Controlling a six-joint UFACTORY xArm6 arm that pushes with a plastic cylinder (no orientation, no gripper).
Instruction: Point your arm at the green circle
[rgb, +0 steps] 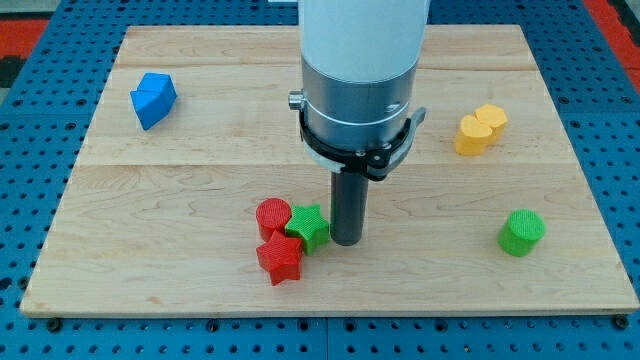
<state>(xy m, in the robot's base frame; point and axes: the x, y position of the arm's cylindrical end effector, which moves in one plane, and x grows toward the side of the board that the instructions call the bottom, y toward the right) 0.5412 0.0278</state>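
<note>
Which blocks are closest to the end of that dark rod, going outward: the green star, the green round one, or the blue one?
From my tip:
1. Green star, right beside it on the view's left.
2. Green circle, off to the view's right.
3. Blue block, far at the view's top left.

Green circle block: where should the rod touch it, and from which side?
No gripping here, only touching. The green circle stands alone near the view's right edge, a short upright cylinder. My tip sits beside the green star, so I would probably come from the view's left and meet its round side wall.
</note>
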